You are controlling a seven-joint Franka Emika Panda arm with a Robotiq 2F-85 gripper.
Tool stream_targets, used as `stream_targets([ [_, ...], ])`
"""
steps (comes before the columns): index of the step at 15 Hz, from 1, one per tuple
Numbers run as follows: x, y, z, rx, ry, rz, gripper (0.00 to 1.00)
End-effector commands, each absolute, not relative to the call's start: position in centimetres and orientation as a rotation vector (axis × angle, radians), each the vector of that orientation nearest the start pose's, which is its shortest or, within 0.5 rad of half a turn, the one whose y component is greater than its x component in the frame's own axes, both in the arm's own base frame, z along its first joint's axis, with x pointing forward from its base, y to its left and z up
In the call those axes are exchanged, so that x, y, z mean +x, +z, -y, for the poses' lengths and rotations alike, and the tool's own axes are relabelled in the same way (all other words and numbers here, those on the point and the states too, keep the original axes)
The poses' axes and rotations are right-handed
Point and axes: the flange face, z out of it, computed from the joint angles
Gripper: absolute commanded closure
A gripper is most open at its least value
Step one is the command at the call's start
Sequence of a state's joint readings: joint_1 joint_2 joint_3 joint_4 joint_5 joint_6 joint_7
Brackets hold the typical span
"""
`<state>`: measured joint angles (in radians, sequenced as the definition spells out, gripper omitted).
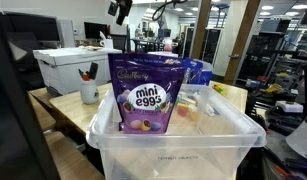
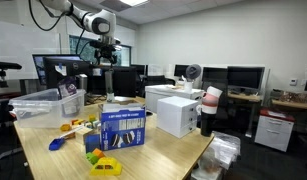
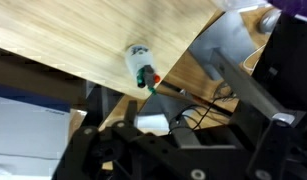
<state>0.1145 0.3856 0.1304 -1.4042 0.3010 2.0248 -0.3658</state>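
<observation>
1. The tool (image 2: pixel 106 62) hangs high over the bench (image 2: pixel 168 150), well above the white box (image 2: pixel 178 112) and on the same side of that box as the cup.
2. In both exterior views the tool is small and dark. Its fingers are spread wide and have hold of nothing, though the wrist view does not show them clearly.
3. The cup of markers (image 3: pixel 141 65) stands upright on the bench just beside the white box and close to the bench's edge. It is well apart from the tool.
4. In the wrist view the cup is seen from above, near the middle of the picture, on bare wood next to the bench's edge. A red and a green marker tip stick out of it.
5. A blue box (image 2: pixel 123 128) stands upright on the bench near the white box, well off to one side of the tool.
6. Beyond the blue box from the white box lie small yellow toys (image 2: pixel 78 125) and an open clear tub (image 2: pixel 43 103).
7. In an exterior view a clear bin (image 1: pixel 173 150) fills the foreground, nearer the camera than the white box. A purple bag of mini eggs (image 1: pixel 148 95) stands upright inside it.
</observation>
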Motion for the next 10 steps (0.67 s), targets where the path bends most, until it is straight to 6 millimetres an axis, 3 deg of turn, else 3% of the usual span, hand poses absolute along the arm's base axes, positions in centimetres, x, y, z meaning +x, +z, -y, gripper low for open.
stream_targets([
  [1,66.3,52.3,-13.8,-2.801,-0.543,0.522,0.00],
  [2,65.8,51.9,-12.5,-2.840,-0.632,0.429,0.00],
  [10,62.2,49.5,-9.5,-2.988,-0.922,0.023,0.00],
])
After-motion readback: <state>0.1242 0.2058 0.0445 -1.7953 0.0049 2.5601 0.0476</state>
